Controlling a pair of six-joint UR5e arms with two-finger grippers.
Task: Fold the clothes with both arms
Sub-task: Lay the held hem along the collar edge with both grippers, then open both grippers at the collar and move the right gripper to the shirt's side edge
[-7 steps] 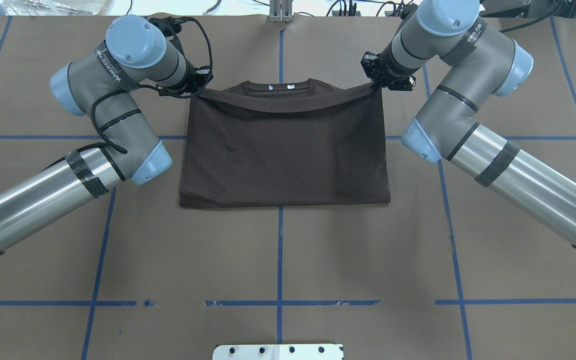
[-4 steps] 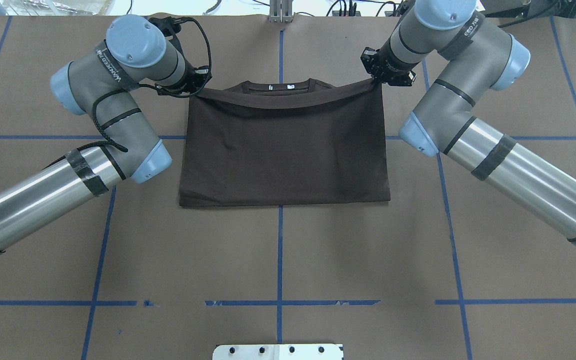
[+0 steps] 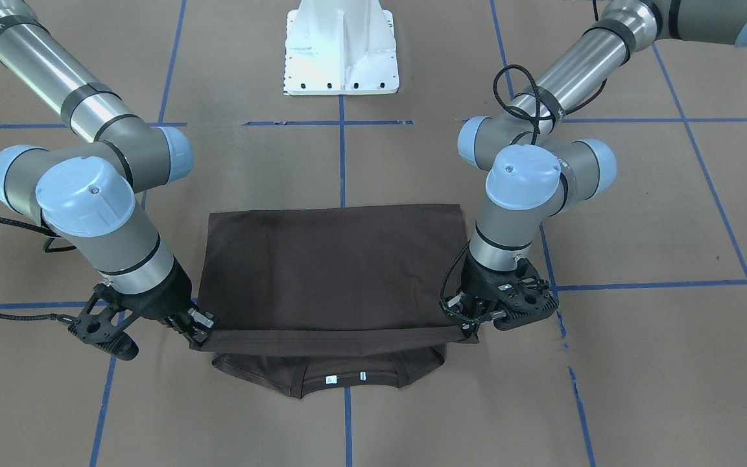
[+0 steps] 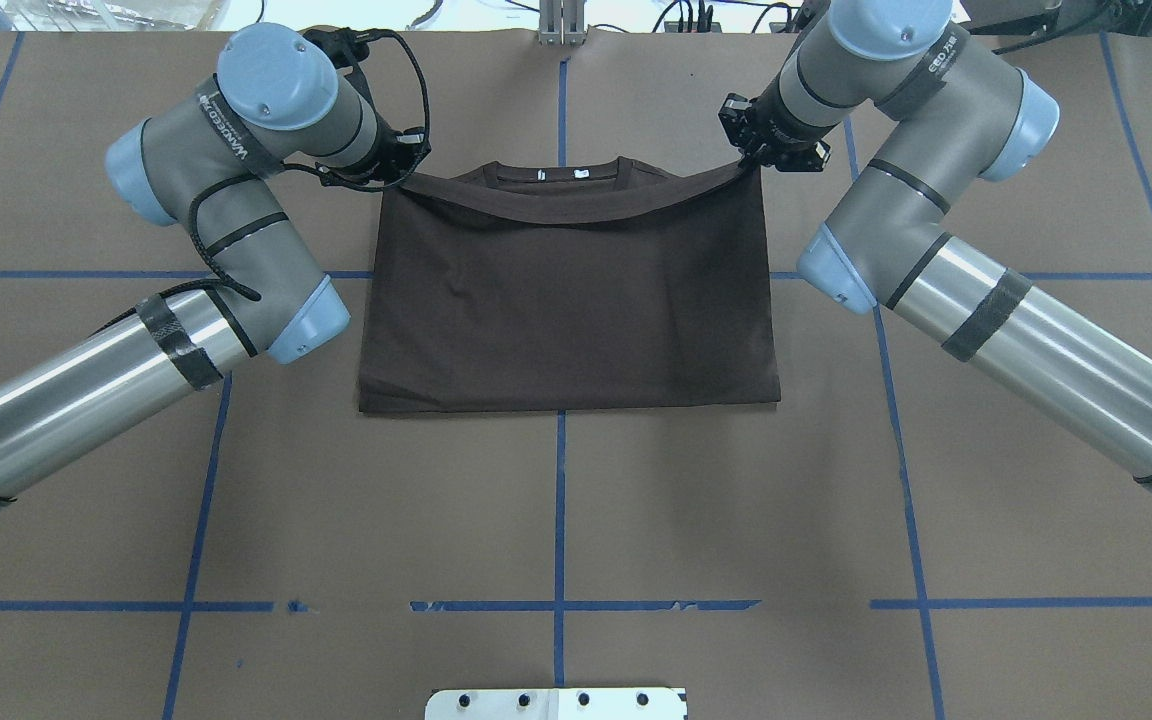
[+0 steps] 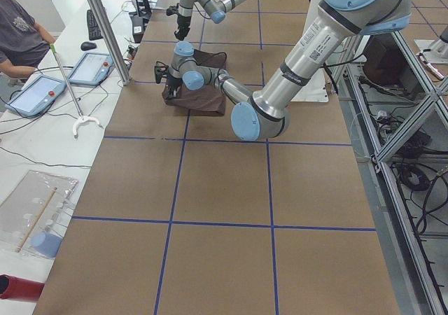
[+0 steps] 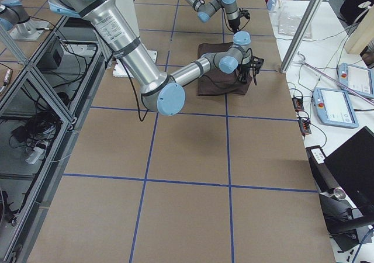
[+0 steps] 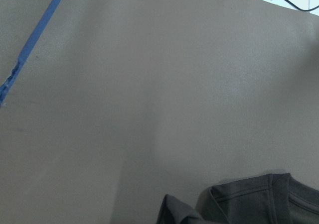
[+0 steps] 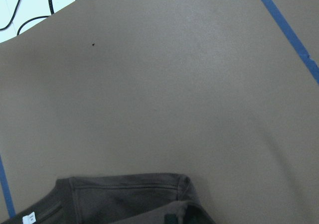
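Jointly held T-shirt [image 4: 566, 300] fold.
Left end effector [image 4: 394, 170] and right end effector [image 4: 751, 162] each pinch a far corner of the folded-over edge, above the collar [image 3: 347, 387].

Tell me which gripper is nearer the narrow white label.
Left. The narrow label sits toward the left gripper, which pinches that T-shirt corner; the right gripper pinches the opposite corner.

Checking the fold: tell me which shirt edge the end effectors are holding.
The hem edge by the collar: left end effector and right end effector pinch its corners. The opposite folded edge lies flat, untouched.
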